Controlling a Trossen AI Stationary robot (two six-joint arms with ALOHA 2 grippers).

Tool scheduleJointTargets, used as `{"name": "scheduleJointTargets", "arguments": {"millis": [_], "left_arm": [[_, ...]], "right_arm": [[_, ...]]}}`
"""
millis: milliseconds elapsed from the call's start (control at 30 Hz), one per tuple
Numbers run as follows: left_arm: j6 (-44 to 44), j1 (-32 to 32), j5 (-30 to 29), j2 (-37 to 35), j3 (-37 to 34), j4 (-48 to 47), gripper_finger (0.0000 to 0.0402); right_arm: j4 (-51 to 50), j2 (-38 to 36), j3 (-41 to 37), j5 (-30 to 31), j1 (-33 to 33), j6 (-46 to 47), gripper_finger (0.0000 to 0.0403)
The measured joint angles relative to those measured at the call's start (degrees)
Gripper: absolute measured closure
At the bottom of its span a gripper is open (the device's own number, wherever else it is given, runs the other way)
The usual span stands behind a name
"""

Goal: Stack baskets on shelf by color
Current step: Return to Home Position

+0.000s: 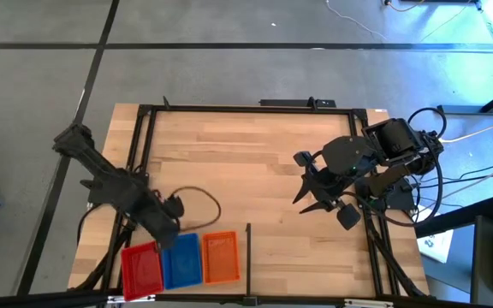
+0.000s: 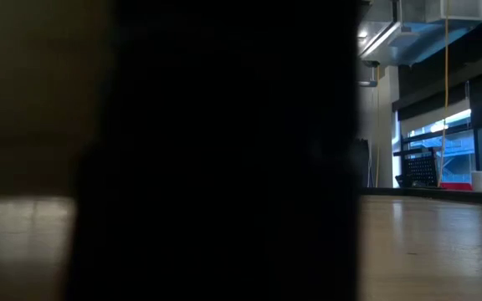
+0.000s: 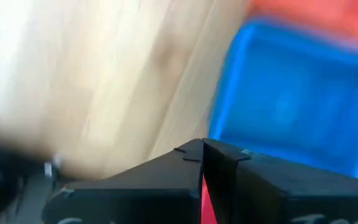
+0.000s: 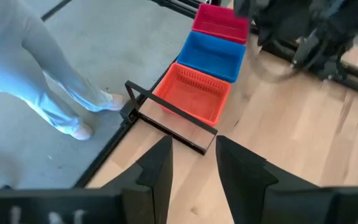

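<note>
Baskets (image 1: 181, 261) abreast — long axes parallel to the divider bar (image 1: 248, 251)

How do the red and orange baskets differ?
The red plastic lattice basket sits at the row's outer end; the orange plastic lattice basket sits beside the black divider bar. The left end effector hangs by the red one; the right end effector, mid-table, is nearer the orange. Both are rectangular, flanking the blue plastic basket.

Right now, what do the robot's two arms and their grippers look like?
Both arms are dark, almost black, built of angular jointed segments. The left arm trails a thin dark looping cable, and the left gripper is equally dark. The right arm carries a bundle of black cables near its base. The right gripper has two dark, wedge-shaped fingers.
</note>
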Motion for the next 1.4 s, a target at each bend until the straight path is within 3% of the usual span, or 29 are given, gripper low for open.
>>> {"name": "scheduleJointTargets", "arguments": {"millis": [167,233,400,567,767,1100,1267,1400], "left_arm": [[5.3,-1.5,-12.3,-6.5,5.8,0.0,0.0401],[8.4,-2.5,-17.2,-8.2,7.0,-0.1,0.0401],[17.2,-6.1,-28.8,-13.6,9.6,-0.1,0.0402],[24.2,-9.0,-35.3,-20.6,9.9,-1.3,0.0401],[29.2,-12.5,-36.6,-29.5,8.8,-2.3,0.0401],[49.2,-15.9,-31.8,-45.7,-0.3,13.7,0.0401],[53.9,-15.9,-31.5,-53.2,-6.5,19.5,0.0402],[53.4,-15.9,-31.5,-57.8,-11.0,20.4,0.0401]], "right_arm": [[-1.0,0.5,0.0,3.2,0.0,3.0,0.0283],[-2.6,0.5,0.0,4.9,0.0,3.8,0.0301],[-1.3,0.5,0.0,11.4,0.0,4.0,0.039],[-0.4,0.3,0.0,15.5,0.0,7.6,0.0398],[3.5,-1.8,0.0,17.0,0.0,10.3,0.0401],[5.3,-5.4,-1.4,18.6,0.0,10.0,0.0402],[6.5,-10.8,-9.8,19.2,-0.7,7.3,0.0403],[12.5,-19.8,-21.4,18.6,-2.7,8.8,0.0403]]}}
